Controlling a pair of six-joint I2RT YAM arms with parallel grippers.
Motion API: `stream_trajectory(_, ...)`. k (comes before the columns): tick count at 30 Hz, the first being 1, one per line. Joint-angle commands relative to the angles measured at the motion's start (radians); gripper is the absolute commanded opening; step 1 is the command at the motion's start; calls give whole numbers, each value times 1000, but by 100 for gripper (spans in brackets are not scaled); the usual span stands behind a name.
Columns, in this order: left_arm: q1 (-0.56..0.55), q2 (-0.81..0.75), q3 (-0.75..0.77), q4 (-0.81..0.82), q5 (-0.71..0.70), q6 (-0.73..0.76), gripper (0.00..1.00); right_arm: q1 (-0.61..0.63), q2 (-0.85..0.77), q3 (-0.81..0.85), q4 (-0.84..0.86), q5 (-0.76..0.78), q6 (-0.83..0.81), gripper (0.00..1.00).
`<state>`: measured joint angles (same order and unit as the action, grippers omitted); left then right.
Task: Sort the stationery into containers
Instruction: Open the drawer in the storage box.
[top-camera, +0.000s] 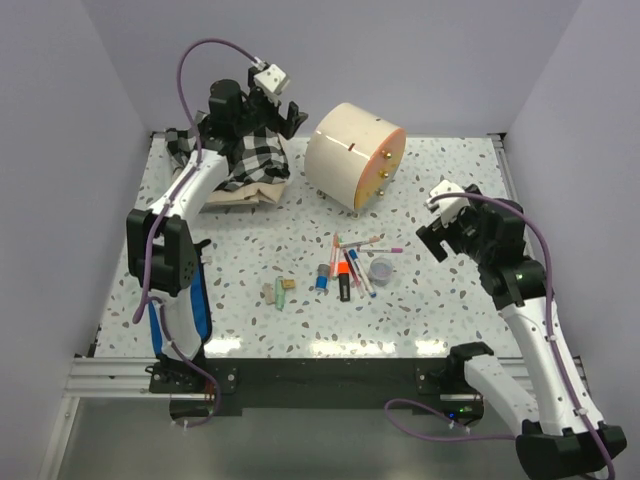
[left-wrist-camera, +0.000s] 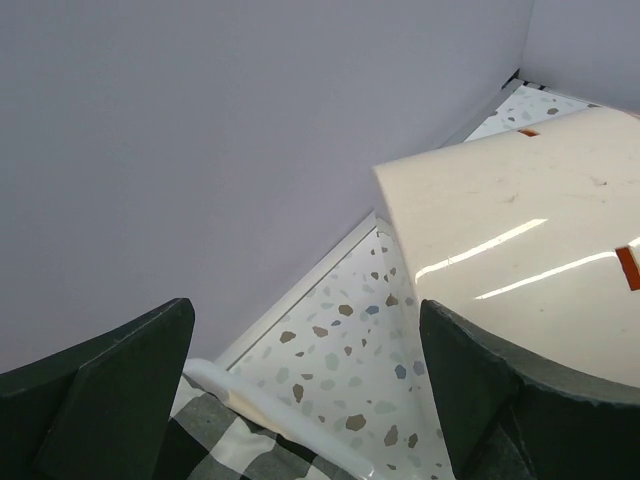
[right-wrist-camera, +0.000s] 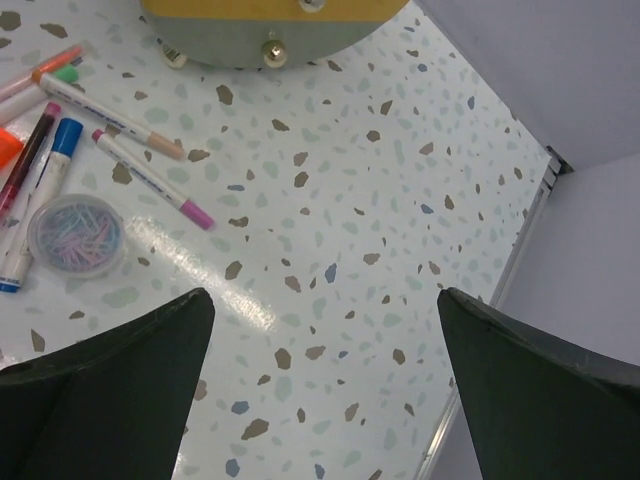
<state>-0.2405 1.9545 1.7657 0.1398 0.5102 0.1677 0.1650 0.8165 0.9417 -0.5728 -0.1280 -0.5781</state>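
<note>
Overhead, a cream drum-shaped cabinet (top-camera: 345, 150) lies on its side toward the back of a speckled counter (top-camera: 450, 310). Its orange drawer front, with small gold knobs (top-camera: 382, 172), is turned to the right and a little forward.

All the stationery (top-camera: 345, 268) lies loose on the counter in front of the cabinet, well apart from it and outside its drawers. The pile holds thin pens in pink, blue and black, and an orange highlighter (top-camera: 341, 265) lies among them. A small clear round pot (top-camera: 381, 268) sits at the right end of the pile, and the right wrist view shows coloured clips inside it. Small erasers (top-camera: 280, 292) lie apart at the left end.

A black-and-white checked cloth (top-camera: 250, 160) is heaped just left of the cabinet.

The left fingers (left-wrist-camera: 110, 390) hover above that cloth, left of the cabinet. They are spread wide and hold nothing. In the left wrist view the cabinet's cream curved wall fills the right side, close behind one finger.

The right fingers (right-wrist-camera: 100, 390) hang over bare counter, to the right of the cabinet and in front of it. They are also spread wide and empty. In the right wrist view a pink-tipped pen (right-wrist-camera: 150, 178) and the pot lie on the left, nearer the cabinet.
</note>
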Motion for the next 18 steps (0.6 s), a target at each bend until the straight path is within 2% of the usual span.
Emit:
stream_trajectory(1,-14,3,46,18,-25,-5,100,2,24,-52,137,-41,-5,99)
stream_trajectory(4,-13,0,52,18,-48,-1,100,2,88,-49,195,-146,-22,98)
stream_trajectory(9,-11,-8,44,7,-78,12,100,-5,228,-56,379,-133,203,99)
stream_trajectory(10,-10,-12,32,10,-81,12,100,-8,224,-78,480,-148,248,99)
stream_trajectory(14,-10,-20,-23,61,-125,-10,100,-25,177,-324,795,-283,192,99)
stream_trajectory(18,-5,-11,-54,98,-190,-71,100,-27,300,-345,896,-306,169,99)
